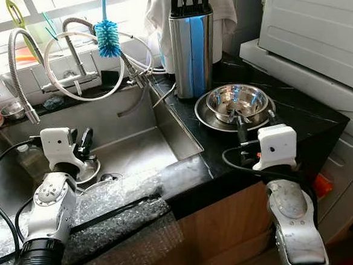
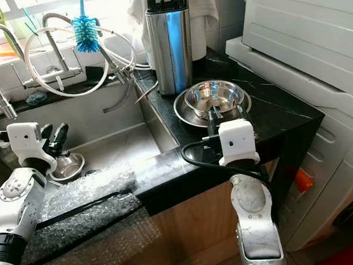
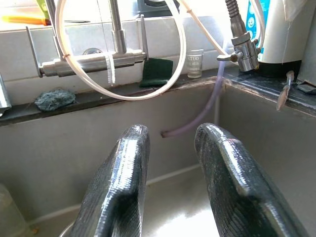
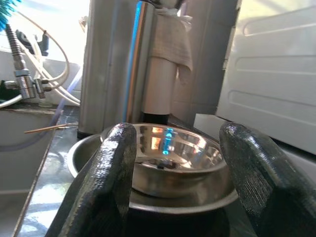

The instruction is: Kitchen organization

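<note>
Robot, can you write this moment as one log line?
right gripper: fingers open, facing steel bowl on plate | left gripper: open, over sink

1. The left arm reaches forward from the lower left, its silver forearm rising to a white wrist block, a black cable looping beside it.
2. The left claw point(image 1: 82, 143) points ahead and slightly up, its two black fingers point(image 3: 118, 187) parted with a clear gap and nothing between them.
3. The right arm comes up from the lower right, silver forearm angled inward, with a black cable curling off its white wrist block.
4. The right claw point(image 1: 255, 116) stretches forward, fingers point(image 4: 106, 182) spread wide and holding nothing.
</note>
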{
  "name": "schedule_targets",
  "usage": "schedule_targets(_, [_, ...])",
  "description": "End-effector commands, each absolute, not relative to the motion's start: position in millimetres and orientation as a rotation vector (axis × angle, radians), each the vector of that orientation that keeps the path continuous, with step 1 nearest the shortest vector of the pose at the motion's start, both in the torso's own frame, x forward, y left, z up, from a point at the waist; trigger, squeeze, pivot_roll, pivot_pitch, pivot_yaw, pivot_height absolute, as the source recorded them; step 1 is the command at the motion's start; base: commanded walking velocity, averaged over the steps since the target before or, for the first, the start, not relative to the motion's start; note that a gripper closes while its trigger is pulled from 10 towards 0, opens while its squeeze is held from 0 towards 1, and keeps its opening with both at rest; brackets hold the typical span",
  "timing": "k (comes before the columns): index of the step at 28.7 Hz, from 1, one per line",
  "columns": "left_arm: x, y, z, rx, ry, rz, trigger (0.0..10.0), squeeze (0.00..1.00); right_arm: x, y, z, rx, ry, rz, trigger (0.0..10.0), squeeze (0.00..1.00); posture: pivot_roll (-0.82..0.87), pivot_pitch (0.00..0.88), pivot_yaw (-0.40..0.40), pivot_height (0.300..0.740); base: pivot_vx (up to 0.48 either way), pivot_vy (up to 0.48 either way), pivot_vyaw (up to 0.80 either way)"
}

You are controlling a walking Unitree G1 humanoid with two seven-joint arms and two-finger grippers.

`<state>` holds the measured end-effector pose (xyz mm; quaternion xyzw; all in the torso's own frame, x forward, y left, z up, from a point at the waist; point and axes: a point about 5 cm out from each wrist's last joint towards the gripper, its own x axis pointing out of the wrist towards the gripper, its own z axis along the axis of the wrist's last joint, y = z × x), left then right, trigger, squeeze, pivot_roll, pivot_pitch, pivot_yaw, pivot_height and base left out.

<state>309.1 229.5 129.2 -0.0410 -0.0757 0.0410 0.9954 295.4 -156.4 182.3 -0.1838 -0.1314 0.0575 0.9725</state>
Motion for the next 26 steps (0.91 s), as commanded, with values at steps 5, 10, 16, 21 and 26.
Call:
schedule_targets(5, [307.3, 233.2, 136.3, -0.055, -0.184, 0.097, 10.0, 0.00, 299.3, -147.0, 186.5, -0.369, -0.285, 0.171, 10.0, 0.00, -0.16, 0.000, 0.190, 0.740, 0.000, 0.000, 0.00])
schedule_targets(10, [307.8, 232.3, 135.7, -0.055, -0.180, 0.094, 10.0, 0.00, 300.7, -148.4, 181.9, -0.393, -0.253, 0.160, 10.0, 0.00, -0.16, 0.000, 0.191, 0.740, 0.000, 0.000, 0.00])
schedule_targets(16, [308.3, 232.0, 135.3, -0.054, -0.175, 0.091, 10.0, 0.00, 302.5, -152.6, 177.8, -0.398, -0.222, 0.133, 10.0, 0.00, -0.16, 0.000, 0.193, 0.740, 0.000, 0.000, 0.00])
schedule_targets(21, [308.2, 231.3, 134.6, -0.054, -0.172, 0.090, 10.0, 0.00, 303.1, -154.0, 175.3, -0.401, -0.205, 0.128, 10.0, 0.00, -0.16, 0.000, 0.191, 0.740, 0.000, 0.000, 0.00])
schedule_targets(26, [308.1, 231.6, 134.4, -0.052, -0.171, 0.091, 10.0, 0.00, 304.2, -154.4, 175.9, -0.408, -0.203, 0.120, 1.2, 0.00, -0.16, 0.000, 0.191, 0.740, 0.000, 0.000, 0.00])
